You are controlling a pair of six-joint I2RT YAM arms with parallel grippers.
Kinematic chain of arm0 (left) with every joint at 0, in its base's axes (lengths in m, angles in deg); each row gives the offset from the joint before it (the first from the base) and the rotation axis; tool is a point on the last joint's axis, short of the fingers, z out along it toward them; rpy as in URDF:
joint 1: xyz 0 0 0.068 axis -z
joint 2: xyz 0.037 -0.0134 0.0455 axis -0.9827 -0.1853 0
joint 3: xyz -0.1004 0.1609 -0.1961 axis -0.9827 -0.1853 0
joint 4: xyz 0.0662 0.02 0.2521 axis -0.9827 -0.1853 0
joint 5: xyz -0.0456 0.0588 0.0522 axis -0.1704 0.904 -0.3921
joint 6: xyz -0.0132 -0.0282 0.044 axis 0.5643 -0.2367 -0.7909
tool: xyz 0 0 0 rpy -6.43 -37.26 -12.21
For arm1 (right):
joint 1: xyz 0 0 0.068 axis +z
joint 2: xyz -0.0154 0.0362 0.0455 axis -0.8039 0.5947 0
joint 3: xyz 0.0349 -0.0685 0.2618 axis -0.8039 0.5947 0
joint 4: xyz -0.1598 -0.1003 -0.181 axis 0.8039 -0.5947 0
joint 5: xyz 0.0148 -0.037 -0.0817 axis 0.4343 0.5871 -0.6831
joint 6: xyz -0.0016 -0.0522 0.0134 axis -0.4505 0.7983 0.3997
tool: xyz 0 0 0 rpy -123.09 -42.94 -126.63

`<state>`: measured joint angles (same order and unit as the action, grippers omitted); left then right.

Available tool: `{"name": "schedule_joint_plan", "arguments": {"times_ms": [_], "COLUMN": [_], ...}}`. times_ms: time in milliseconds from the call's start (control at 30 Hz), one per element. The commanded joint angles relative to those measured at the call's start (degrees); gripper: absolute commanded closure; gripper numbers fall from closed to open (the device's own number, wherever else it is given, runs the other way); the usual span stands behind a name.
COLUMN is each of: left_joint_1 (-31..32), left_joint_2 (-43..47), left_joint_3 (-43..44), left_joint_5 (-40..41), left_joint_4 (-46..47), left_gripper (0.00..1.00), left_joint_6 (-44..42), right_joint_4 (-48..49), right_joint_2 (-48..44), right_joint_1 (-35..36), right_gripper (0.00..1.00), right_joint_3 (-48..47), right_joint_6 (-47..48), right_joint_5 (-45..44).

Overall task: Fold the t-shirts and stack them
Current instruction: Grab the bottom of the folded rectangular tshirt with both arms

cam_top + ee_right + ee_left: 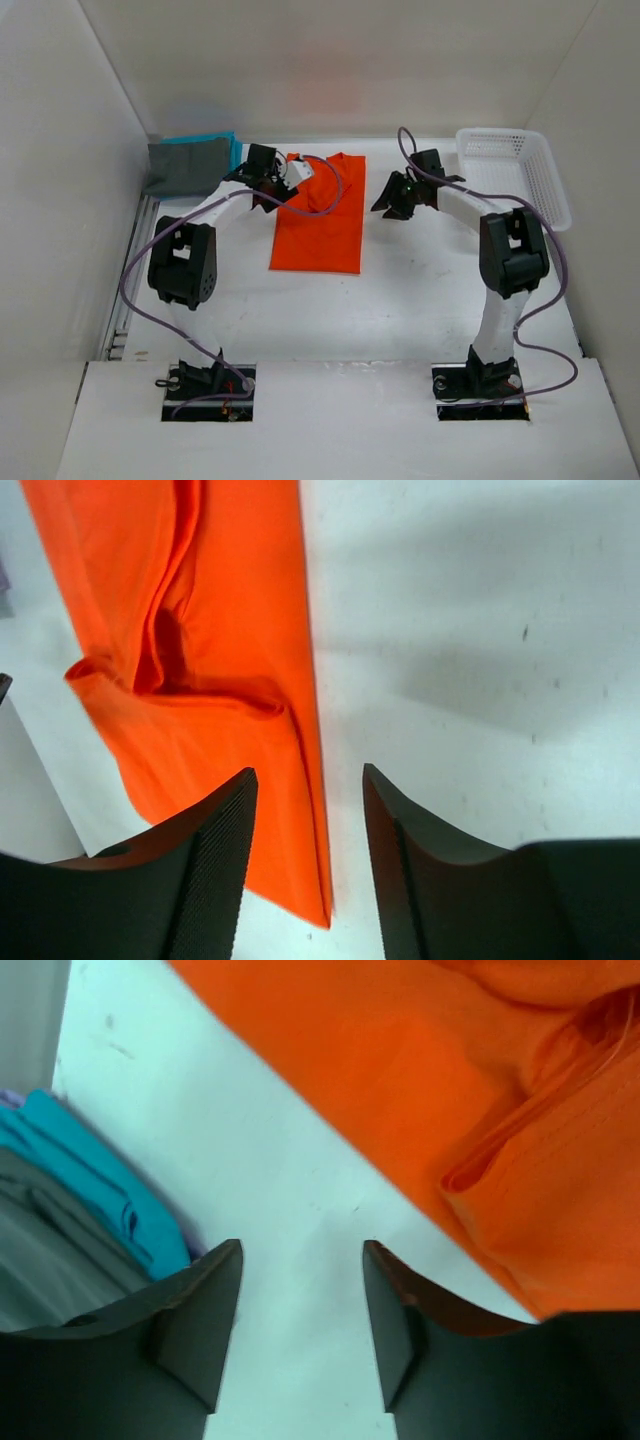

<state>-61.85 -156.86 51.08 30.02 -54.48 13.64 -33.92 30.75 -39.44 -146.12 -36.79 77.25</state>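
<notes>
Orange shirt [318, 225] lies mid-table [420, 300], folded to a long strip, flat, running away from the arms. Both grippers hang low near its far end, left gripper [302, 1252] just off the left edge over bare table, right gripper [305, 776] off the right edge; each has its jaws parted partway, nothing between them. Far left corner: grey shirt [185, 168] folded atop teal shirt [233, 148]; far right: white basket [497, 133].

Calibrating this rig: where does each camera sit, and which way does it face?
Top external: above, behind the bases, looking down on both arms, orange t-shirt, folded stack, basket.
Left wrist: on that arm, facing down past its open jaws at stack, shirt.
Right wrist: likewise, past open jaws at the shirt's edge.
All three share the orange t-shirt.
</notes>
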Motion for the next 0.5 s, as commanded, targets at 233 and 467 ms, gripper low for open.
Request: {"name": "schedule_joint_plan", "arguments": {"times_ms": [233,467], "left_joint_1": [6.0,8.9], "left_joint_2": [20.5,21.0], "left_joint_3": [-23.4,-29.2], "left_joint_5": [-9.3,-8.5], "left_joint_4": [-15.5,-11.0], "left_gripper": [0.41,0.4], "left_joint_6": [-20.5,-18.3], "right_joint_4": [2.8,9.3], "right_joint_2": [-11.9,-13.0], "right_joint_1": [7.4,10.7], "right_gripper": [0.39,0.38], "right_joint_3": [16.5,23.9], "right_joint_6": [1.2,-4.5], "right_joint_5": [-0.1,-0.3]}}
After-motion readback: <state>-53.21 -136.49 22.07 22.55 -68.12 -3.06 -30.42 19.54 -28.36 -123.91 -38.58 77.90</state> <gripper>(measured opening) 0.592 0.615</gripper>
